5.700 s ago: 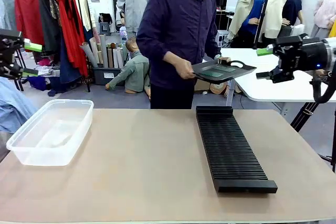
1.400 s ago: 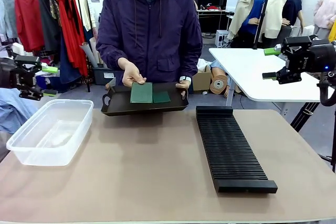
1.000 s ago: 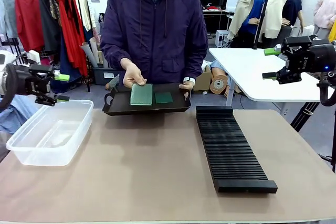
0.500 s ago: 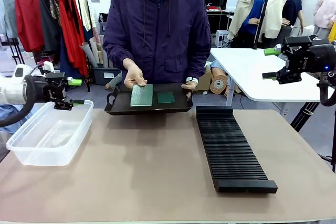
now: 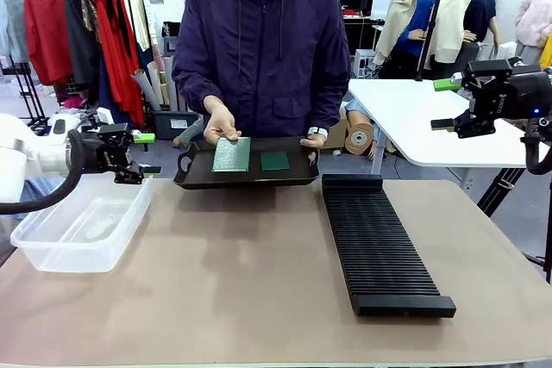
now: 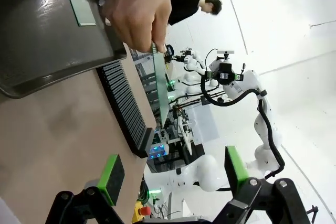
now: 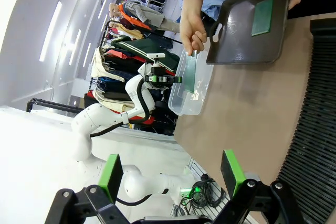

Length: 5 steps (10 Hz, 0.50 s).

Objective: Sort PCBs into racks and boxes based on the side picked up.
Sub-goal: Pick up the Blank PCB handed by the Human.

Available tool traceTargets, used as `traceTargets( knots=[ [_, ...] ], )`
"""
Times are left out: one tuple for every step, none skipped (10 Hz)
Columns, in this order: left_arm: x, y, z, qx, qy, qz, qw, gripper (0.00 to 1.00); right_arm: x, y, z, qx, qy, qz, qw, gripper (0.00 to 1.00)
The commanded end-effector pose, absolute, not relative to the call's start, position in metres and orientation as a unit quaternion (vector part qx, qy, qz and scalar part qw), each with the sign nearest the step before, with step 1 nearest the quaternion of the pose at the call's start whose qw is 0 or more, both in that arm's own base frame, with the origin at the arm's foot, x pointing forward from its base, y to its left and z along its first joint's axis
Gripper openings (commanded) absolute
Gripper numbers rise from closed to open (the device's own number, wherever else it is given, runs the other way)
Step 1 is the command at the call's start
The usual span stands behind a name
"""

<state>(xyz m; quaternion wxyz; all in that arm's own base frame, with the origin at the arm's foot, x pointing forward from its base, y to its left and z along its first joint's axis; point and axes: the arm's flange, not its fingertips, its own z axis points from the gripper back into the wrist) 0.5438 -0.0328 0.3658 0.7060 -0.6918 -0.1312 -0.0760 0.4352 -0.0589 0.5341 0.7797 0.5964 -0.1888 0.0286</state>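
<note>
PCBs number two, both at a black tray that a person holds at the counter's far edge. In the front view the clear box by the left edge and the ribbed rack toward the right edge look empty, so sorting seems not yet begun. The left tool hovers open over the box's far end. The right tool hangs open beyond the far right corner.

In the left wrist view a hand pinches the pale silvery board up on edge, while the darker board lies flat on the tray.

The right wrist view shows the same pinch, with that tool's pads wide apart.
</note>
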Motion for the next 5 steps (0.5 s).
traceTargets(
  knots=[
    [0.552,-0.045,0.361,-0.697,-0.142,-0.084,0.698,1.00,0.436,-0.058,0.537,0.598,-0.191,0.033,0.778,1.00],
    [0.554,-0.056,0.356,-0.697,-0.138,-0.089,0.698,1.00,0.436,-0.058,0.537,0.598,-0.191,0.033,0.778,1.00],
    [0.556,-0.066,0.353,-0.698,-0.134,-0.097,0.697,1.00,0.436,-0.058,0.537,0.598,-0.191,0.033,0.778,1.00],
    [0.559,-0.076,0.351,-0.701,-0.134,-0.101,0.694,1.00,0.436,-0.058,0.537,0.598,-0.191,0.033,0.778,1.00],
    [0.563,-0.085,0.349,-0.703,-0.133,-0.100,0.692,1.00,0.436,-0.058,0.537,0.598,-0.191,0.033,0.778,1.00]
  ],
)
